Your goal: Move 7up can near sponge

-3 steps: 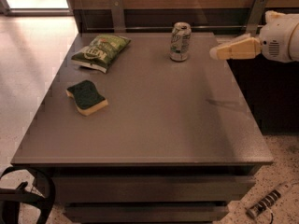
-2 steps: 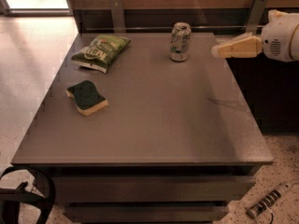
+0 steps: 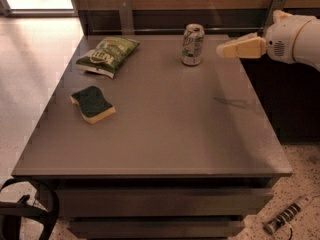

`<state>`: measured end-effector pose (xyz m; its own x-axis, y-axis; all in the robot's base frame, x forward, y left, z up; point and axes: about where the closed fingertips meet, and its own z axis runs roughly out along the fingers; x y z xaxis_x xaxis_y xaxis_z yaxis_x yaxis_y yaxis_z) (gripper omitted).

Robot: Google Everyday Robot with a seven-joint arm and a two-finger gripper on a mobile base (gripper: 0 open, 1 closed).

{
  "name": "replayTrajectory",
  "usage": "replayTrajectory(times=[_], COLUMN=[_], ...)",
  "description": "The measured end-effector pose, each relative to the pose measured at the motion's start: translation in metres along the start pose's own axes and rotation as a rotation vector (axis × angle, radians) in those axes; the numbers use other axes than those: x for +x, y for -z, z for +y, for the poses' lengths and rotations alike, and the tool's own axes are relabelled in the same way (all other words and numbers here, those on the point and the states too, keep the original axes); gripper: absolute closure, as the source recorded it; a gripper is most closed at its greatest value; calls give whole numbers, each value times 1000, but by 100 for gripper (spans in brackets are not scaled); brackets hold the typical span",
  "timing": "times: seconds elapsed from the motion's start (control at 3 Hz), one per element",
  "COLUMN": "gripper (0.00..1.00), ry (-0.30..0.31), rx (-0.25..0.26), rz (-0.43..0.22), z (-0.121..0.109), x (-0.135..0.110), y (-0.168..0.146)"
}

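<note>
The 7up can (image 3: 192, 44) stands upright at the back of the grey table (image 3: 160, 134), right of centre. The sponge (image 3: 92, 104), dark green on top over yellow foam, lies flat at the table's left side. My gripper (image 3: 222, 49) comes in from the right on a white arm, above the table, a short way right of the can and apart from it. It holds nothing.
A green chip bag (image 3: 107, 55) lies at the back left, behind the sponge. A low rail with metal posts (image 3: 125, 14) runs along the table's back edge. A black object (image 3: 25, 214) sits on the floor at front left, a power strip (image 3: 287, 215) at front right.
The gripper has drifted slightly left towards the can. The can, sponge and chip bag have not moved.
</note>
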<state>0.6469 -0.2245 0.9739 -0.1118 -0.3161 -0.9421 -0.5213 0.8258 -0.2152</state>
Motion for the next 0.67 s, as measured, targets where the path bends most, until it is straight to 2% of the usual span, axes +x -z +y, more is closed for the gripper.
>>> replayTrajectory(times=[0.33,0.67], gripper=[0,0], ry=[-58,-133], rx=[-42,-109], rz=[-78,-159], z=[-1,11], x=[6,13], y=[-34,-73])
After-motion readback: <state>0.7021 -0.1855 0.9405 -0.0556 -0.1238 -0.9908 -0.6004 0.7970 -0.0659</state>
